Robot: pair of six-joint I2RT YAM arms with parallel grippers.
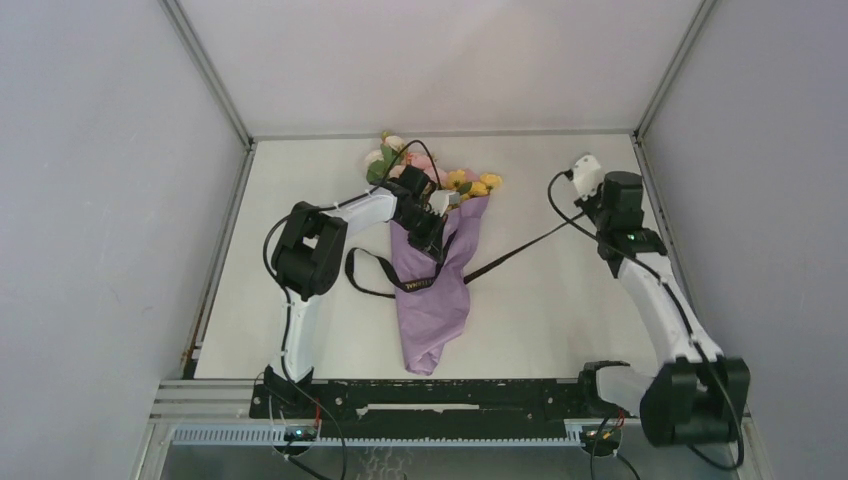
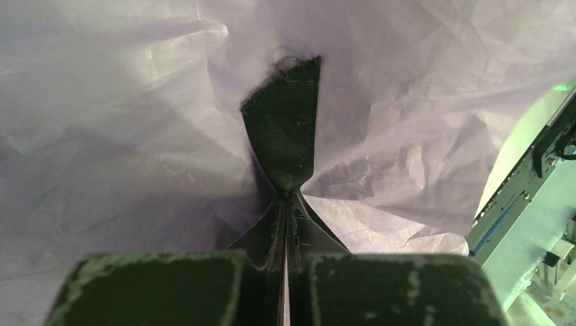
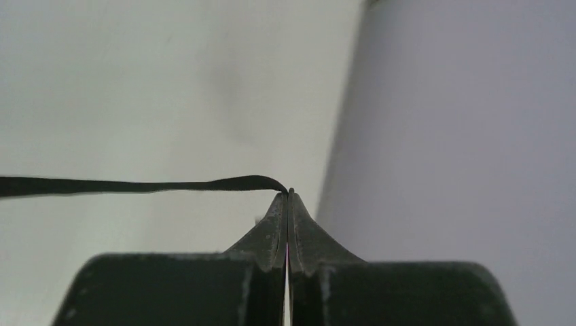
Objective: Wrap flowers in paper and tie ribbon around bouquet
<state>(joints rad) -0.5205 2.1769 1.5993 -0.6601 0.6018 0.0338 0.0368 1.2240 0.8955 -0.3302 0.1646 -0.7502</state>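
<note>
On crinkled lilac paper [image 2: 136, 136]: woven black ribbon [image 2: 284, 129], frayed end.

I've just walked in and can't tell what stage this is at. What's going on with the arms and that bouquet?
The flowers are already wrapped in the purple paper, and the bouquet lies on the table, blooms at the far end. The left gripper is shut on one end of the ribbon just over the paper. The right gripper is shut on the other end, out toward the table's far right. The ribbon crosses the wrap and loops on its left; no knot shows yet.
</note>
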